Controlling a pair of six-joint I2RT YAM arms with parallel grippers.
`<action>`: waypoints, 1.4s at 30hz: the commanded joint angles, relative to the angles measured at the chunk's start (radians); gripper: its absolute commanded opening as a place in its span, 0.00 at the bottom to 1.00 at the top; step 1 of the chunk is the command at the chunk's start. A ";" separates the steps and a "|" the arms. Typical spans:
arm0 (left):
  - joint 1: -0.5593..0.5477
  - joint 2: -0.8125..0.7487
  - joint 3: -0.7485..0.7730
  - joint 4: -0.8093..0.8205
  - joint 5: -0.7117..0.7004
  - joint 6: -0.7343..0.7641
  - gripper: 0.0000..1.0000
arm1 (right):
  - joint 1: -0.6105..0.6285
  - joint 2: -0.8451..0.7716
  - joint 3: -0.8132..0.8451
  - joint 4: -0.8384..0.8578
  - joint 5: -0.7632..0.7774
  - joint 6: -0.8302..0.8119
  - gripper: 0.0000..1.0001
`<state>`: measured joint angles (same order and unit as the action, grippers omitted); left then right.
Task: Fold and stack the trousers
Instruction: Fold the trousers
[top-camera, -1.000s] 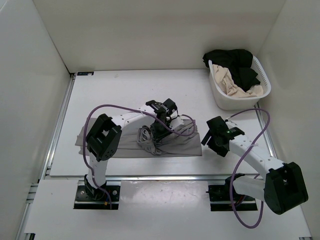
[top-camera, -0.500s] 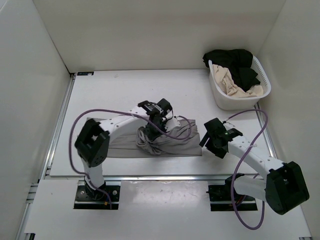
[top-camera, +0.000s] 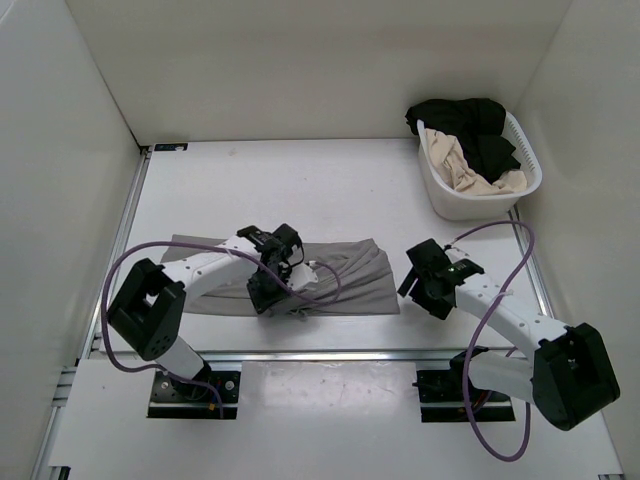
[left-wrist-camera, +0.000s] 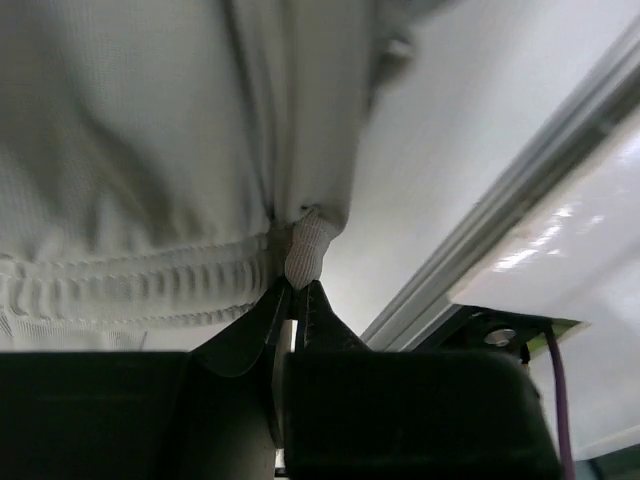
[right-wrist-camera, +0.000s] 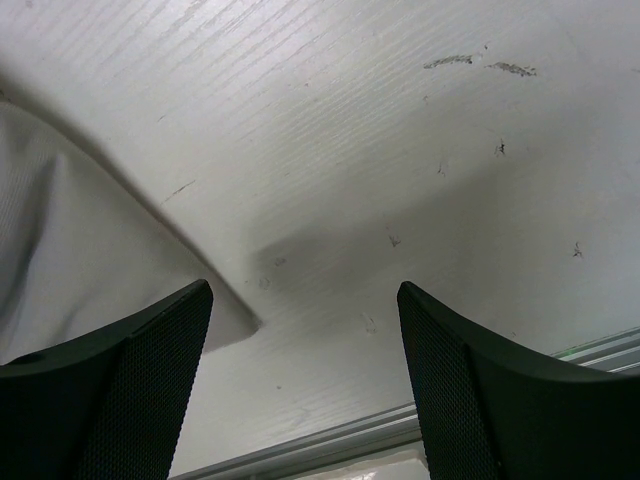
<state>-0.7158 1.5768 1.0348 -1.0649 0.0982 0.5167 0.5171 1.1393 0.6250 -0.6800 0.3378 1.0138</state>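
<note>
The left gripper (top-camera: 268, 296) has been moving: a second ago it was sitting farther back and to the right over a bunched heap of fabric, and now it is down near the front edge of the table (top-camera: 250, 190), its arm swung out leftward. Its jaws have snapped shut and are pinching a ribbed tab at the end of the elastic waistband. The trousers (top-camera: 350, 282) are lying flatter than before, a long grey-taupe strip across the front of the table, with soft diagonal creases near the right end. Up close the cloth is showing a fine, thin weave and a gathered, corrugated waistband (left-wrist-camera: 130, 285). The right gripper (right-wrist-camera: 302, 290) is hardly shifting, hovering just off the trousers' right corner, its mesh-textured jaws spread wide and holding nothing. The white slotted basket (top-camera: 447, 203) is sitting at the back right.
</note>
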 joint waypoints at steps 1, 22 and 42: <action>0.058 -0.025 -0.021 0.058 -0.029 0.028 0.14 | 0.009 -0.016 -0.004 -0.007 0.013 0.008 0.80; 0.274 0.155 0.235 0.143 0.061 0.009 0.84 | 0.092 0.004 -0.110 0.260 -0.207 -0.067 0.83; 0.342 0.299 0.427 0.141 0.102 -0.119 0.14 | 0.083 -0.045 -0.152 0.206 -0.175 -0.066 0.00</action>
<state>-0.3813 1.8942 1.4811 -0.9222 0.2405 0.4324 0.6033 1.1206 0.4915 -0.4423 0.1505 0.9604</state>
